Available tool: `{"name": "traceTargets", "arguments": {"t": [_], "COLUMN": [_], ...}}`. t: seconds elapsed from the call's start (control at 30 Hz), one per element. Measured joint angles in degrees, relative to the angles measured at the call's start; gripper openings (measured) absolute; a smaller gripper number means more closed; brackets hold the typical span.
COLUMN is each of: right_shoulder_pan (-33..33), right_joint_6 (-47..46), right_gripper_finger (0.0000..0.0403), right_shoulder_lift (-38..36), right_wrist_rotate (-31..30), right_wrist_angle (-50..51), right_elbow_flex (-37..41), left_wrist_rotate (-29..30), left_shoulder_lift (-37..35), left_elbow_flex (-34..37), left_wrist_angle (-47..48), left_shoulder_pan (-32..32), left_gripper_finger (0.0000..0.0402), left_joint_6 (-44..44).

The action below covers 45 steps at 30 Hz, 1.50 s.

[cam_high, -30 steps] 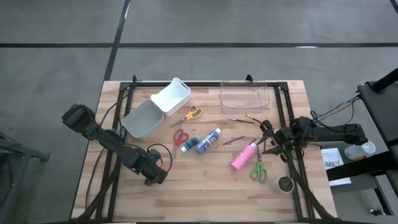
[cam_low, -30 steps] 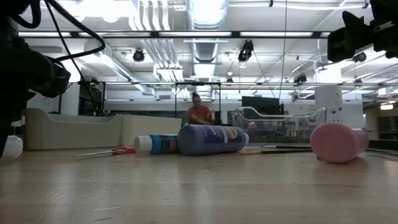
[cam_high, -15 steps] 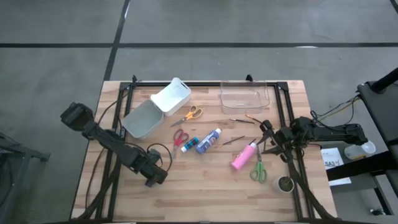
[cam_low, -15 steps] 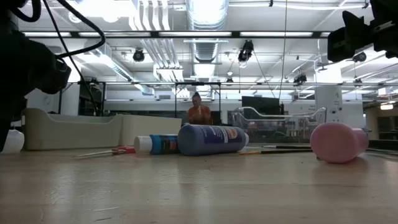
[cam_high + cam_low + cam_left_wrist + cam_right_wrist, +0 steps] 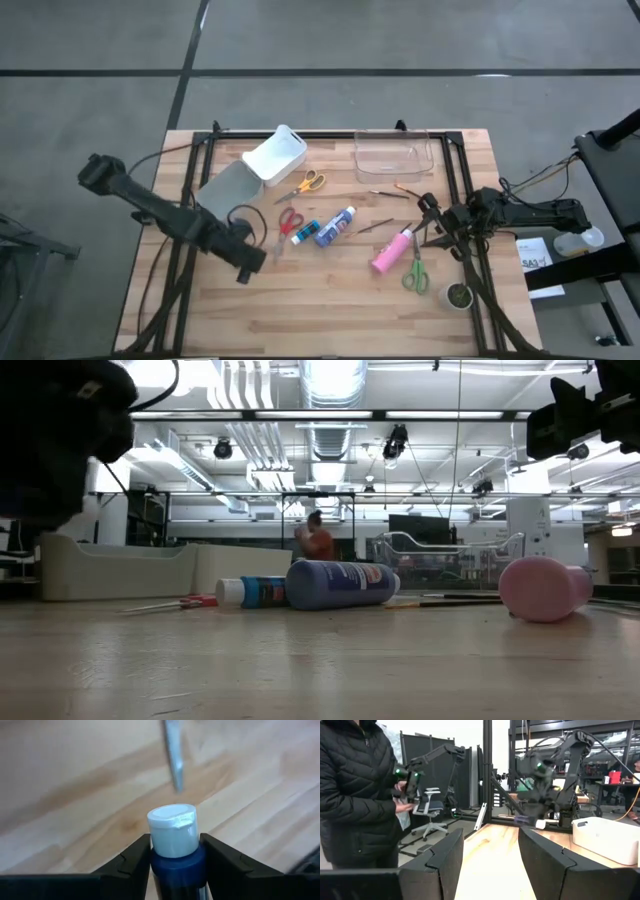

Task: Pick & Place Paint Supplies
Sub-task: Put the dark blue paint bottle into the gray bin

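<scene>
Left tool (image 5: 172,857): closed on the dark blue bottle (image 5: 176,862); fingers grip its body on both sides, pale cap (image 5: 172,829) pointing forward past the fingertips. Bottle is off the surface (image 5: 330,300).
Left tool position: over the left half of the surface, just beside the near corner of the white bins (image 5: 250,175).
Key relation: bins lie just behind the left tool, toward the far edge; the bottle's long axis runs in line with the fingers. If a bin is the drop place, my judgement is a short carry, left arm clearly the nearer.
Right tool (image 5: 490,855): fingers apart, nothing between them; at the right edge of the surface, waiting.
Nearest to right tool: pink bottle (image 5: 391,251), lying down, long axis slanting toward the tool.
Centre: blue-and-white tube (image 5: 335,227) lying flat; brushes (image 5: 377,225) beyond it.
Far edge: clear tray (image 5: 392,152).
Background: person (image 5: 357,795) standing beyond the surface.
</scene>
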<state>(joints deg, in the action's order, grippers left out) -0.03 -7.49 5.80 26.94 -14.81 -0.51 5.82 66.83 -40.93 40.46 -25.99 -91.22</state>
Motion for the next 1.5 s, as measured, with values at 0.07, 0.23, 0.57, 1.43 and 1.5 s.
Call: {"name": "traceTargets", "arguments": {"t": [0.07,0.23,0.57,1.43,1.5], "right_shoulder_pan": [0.0,0.0,0.0,0.0,0.0], "right_joint_6": [0.0,0.0,0.0,0.0,0.0], "right_gripper_finger": [0.0188,0.0188,0.0188,0.0188,0.0188], "right_shoulder_lift": [0.0,0.0,0.0,0.0,0.0], "right_wrist_rotate": [0.0,0.0,0.0,0.0,0.0], "right_wrist_angle": [0.0,0.0,0.0,0.0,0.0], "right_elbow_flex": [0.0,0.0,0.0,0.0,0.0], "left_wrist_rotate": [0.9,2.2,3.7,4.7,5.0], "left_shoulder_lift": [-2.5,-7.2,-8.2,-3.1,-1.7], "left_elbow_flex": [0.0,-0.3,-6.4,-13.1,-13.1], "left_wrist_angle": [0.4,3.0,14.9,35.9,35.9], "left_shoulder_pan": [2.1,8.0,19.4,46.7,47.3], "left_gripper_finger": [0.0157,0.0157,0.0156,0.0156,0.0156], "left_joint_6": [0.3,0.1,-0.2,0.8,0.9]}}
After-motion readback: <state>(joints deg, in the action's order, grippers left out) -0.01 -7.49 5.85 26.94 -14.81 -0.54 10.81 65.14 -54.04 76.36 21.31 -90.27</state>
